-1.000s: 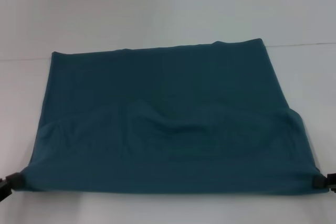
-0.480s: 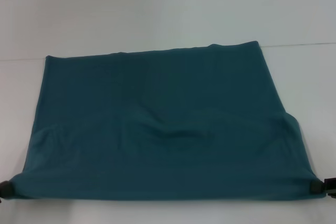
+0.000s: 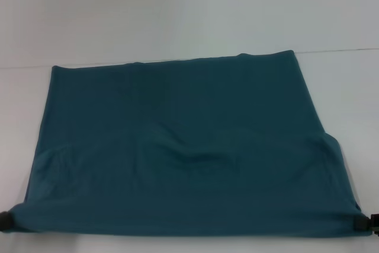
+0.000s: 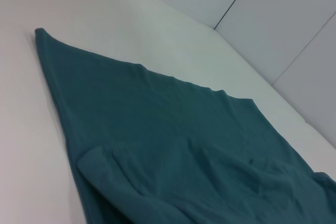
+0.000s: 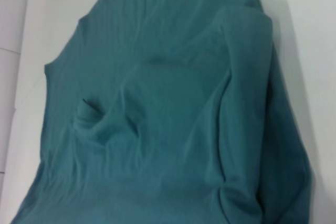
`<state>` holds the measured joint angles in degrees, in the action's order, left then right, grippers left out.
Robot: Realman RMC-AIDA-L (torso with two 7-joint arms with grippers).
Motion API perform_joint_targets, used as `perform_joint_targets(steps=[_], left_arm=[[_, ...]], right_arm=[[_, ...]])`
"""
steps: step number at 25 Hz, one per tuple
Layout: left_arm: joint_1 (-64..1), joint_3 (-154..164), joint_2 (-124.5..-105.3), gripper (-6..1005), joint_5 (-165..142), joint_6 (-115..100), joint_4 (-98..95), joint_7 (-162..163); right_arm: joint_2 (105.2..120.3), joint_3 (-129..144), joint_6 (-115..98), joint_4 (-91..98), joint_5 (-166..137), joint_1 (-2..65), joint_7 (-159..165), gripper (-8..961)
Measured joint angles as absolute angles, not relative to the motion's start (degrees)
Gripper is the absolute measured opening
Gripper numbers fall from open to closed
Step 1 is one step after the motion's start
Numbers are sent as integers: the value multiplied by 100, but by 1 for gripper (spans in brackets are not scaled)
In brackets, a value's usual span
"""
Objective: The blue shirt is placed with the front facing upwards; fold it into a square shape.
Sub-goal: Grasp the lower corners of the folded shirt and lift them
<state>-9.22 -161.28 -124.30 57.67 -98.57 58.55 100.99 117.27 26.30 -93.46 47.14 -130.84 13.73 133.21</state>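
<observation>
I am holding the blue shirt [image 3: 189, 146] by its two near corners, one in each gripper. My left gripper [image 3: 5, 215] is pinching the near left corner, and my right gripper [image 3: 361, 223] is pinching the near right corner, both squeezed tight on the cloth. The shirt is lying spread out on the white table [image 3: 177, 16], plain side up, with no letters showing. I think a fold is already in it, because I am seeing a second layer with a soft bump in the middle. I am keeping my grippers far apart so the near edge is staying straight and is not sagging. That way the next fold can come out neat, with edges that line up. I am holding low, close to the table, so the cloth is not flopping around.
</observation>
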Motion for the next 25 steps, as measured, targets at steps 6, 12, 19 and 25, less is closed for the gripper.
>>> perform_joint_targets(steps=[6, 12, 19, 25], left_arm=[[-781, -16160, -12440, 24, 5778, -10002, 5856, 10091], [-663, -16315, -12457, 23, 5798, -10244, 5846, 10040], [-592, -16374, -12466, 23, 5773, -10375, 5785, 10021], [-576, -16362, -12464, 23, 5765, -10427, 5750, 9991]], right_arm=[[11731, 2400, -9584, 4744, -13086, 1361, 13300, 34], [11714, 2390, -9603, 4746, -13094, 1308, 13305, 34], [11686, 2390, -9631, 4747, -13096, 1234, 13322, 35], [11721, 2389, -9679, 4748, -13096, 1099, 13324, 35]])
